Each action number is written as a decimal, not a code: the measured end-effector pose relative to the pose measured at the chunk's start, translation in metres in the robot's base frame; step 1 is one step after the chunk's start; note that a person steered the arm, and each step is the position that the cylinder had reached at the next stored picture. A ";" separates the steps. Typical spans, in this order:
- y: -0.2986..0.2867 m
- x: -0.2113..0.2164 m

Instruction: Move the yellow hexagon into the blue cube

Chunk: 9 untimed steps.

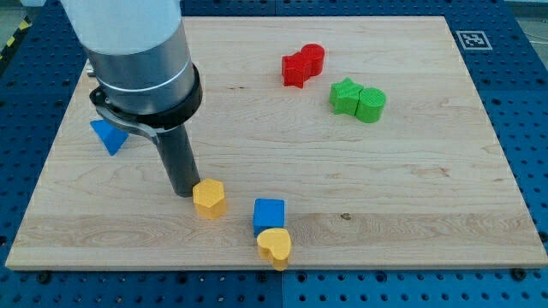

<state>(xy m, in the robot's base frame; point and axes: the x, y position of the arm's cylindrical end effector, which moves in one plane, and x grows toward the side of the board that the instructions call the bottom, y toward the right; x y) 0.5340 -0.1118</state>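
The yellow hexagon (209, 198) lies on the wooden board at the lower middle-left. My tip (185, 192) rests on the board just left of the hexagon, touching or almost touching its left side. The blue cube (269, 214) sits to the right of the hexagon, with a small gap between them. A yellow heart-shaped block (276, 247) lies right below the blue cube, touching it, near the board's bottom edge.
A blue triangular block (109, 136) lies at the left, partly behind the arm. Two red blocks (303, 65) touch each other at the upper middle. Two green blocks (358, 99) touch each other to their right. A marker tag (472, 38) sits on the blue table just right of the board's top right corner.
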 end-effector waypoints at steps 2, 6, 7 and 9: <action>-0.001 0.000; 0.022 0.031; 0.041 0.011; 0.041 0.015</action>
<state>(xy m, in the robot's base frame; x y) 0.5492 -0.0709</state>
